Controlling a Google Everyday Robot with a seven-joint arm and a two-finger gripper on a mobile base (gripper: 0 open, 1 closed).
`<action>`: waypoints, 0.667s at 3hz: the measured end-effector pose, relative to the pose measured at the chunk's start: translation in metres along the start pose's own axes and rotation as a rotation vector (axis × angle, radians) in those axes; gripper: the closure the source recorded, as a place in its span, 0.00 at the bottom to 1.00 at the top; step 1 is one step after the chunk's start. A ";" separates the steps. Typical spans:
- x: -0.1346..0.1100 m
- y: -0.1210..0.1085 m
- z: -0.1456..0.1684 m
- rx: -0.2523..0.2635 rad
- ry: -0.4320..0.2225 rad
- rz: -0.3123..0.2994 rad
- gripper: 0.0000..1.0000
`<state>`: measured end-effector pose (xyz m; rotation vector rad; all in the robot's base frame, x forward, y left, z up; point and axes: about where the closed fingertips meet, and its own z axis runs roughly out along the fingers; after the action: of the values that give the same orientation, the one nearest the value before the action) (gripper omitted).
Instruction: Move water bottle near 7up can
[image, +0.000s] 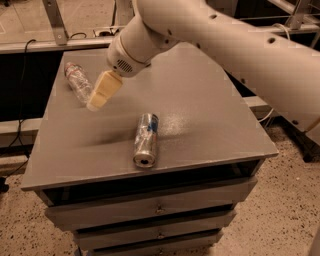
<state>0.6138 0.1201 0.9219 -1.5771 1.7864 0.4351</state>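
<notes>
Gripper (96, 103): cream tip, angled down-left over the table's rear-left, just beside the water bottle (78, 82); contact unclear, grip state can't be told. Bottle: clear, crinkled, pale label, lying on its side nr the left edge. Silver/blue can (146, 139) lying at front-centre, well apart. Grey table (210, 115) w/ drawers; speckled floor (290, 200). 7up can not visible; arm covers the rear of the top.
</notes>
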 end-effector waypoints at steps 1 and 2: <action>-0.017 0.002 0.044 0.007 -0.084 0.072 0.00; -0.021 -0.006 0.082 0.055 -0.128 0.126 0.00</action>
<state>0.6429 0.1882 0.8800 -1.3726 1.7897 0.5300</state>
